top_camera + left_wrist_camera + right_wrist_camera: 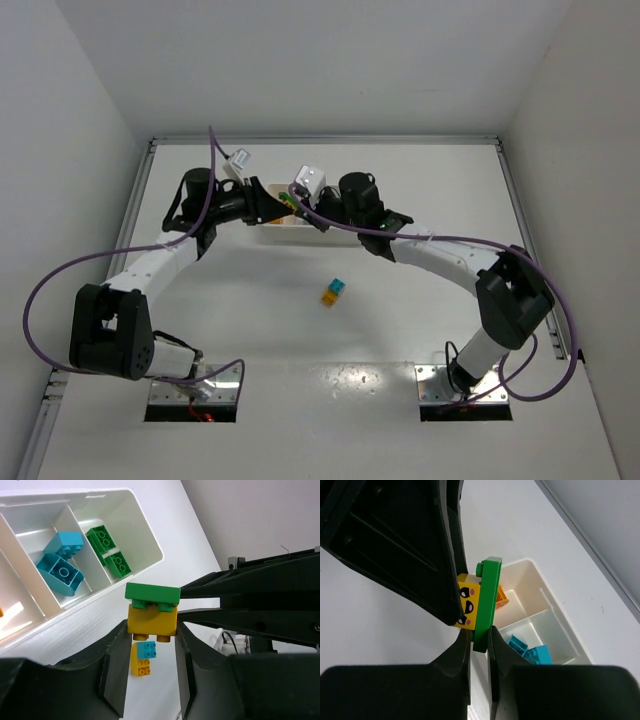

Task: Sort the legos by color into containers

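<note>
My left gripper (151,632) is shut on a yellow brick (151,621) that carries a green plate (152,594). My right gripper (479,639) is shut on that green plate (486,600), next to the yellow brick (470,602) with a printed face. Both grippers meet above the white tray (285,234), left gripper (276,205) and right gripper (300,207). The tray (145,535) holds two green bricks (107,550) in its end compartment and cyan bricks (62,562) in the middle one. An orange brick (501,597) lies in the third. A yellow-and-cyan stack (333,292) lies on the table.
The yellow-and-cyan stack (142,657) lies on the white table below my left fingers. The tray (560,620) sits near the back of the table. White walls stand on the left, right and back, with metal rails along the table's edges.
</note>
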